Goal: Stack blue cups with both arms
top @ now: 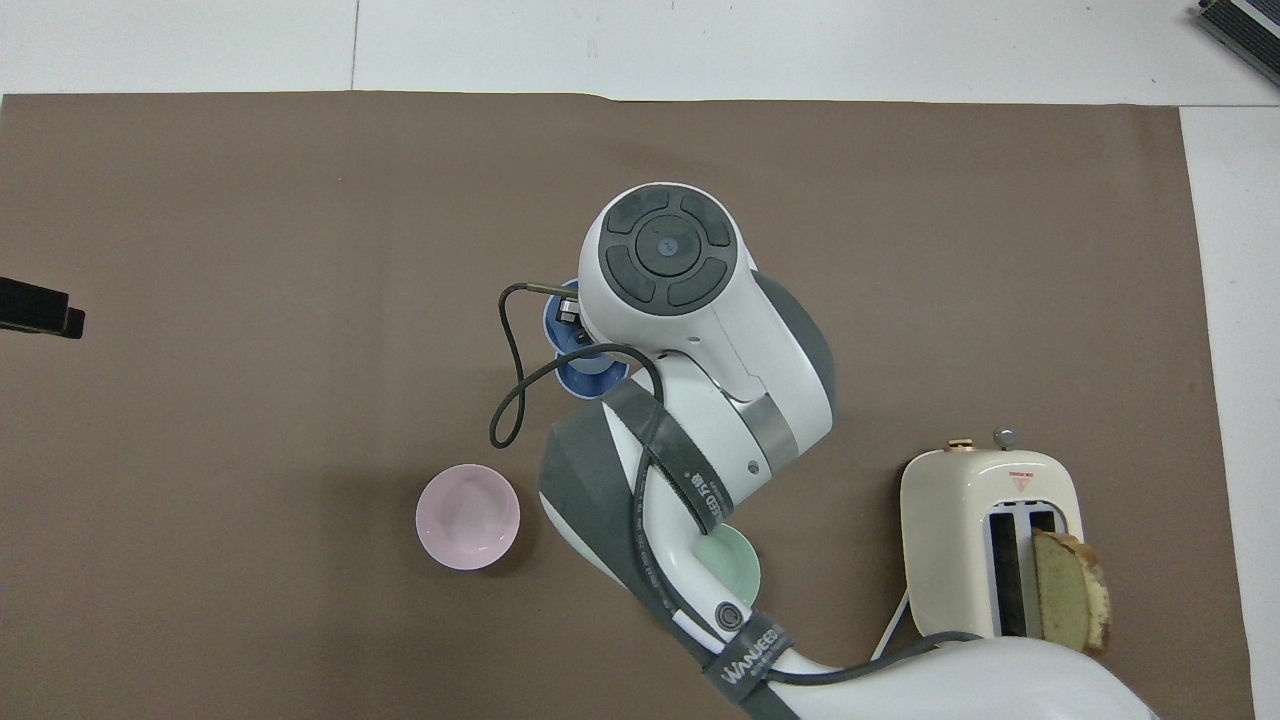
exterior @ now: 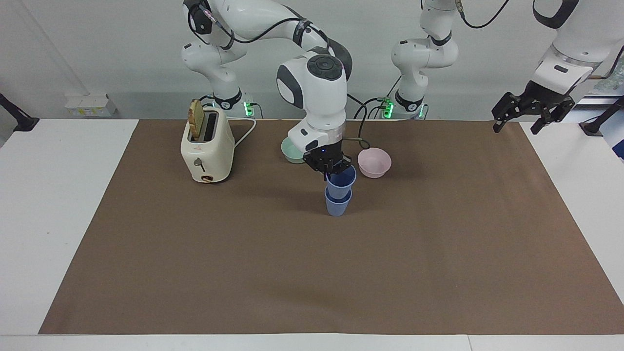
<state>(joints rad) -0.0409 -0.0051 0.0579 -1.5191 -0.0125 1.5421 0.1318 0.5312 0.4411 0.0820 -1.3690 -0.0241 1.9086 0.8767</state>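
In the facing view, at frame centre, one small matte periwinkle-blue plastic cup (exterior: 341, 177) is held clamped at its rim by the right gripper (exterior: 330, 167), its base entering the second, identical blue cup (exterior: 337, 204) standing on the brown mat (exterior: 312, 273). The left gripper (exterior: 529, 114), at upper right, is seen spread apart over the mat's corner, waiting.

In the overhead view, both cups are largely covered at centre by the right arm (top: 690, 330); only blue rims (top: 590, 375) are shown.
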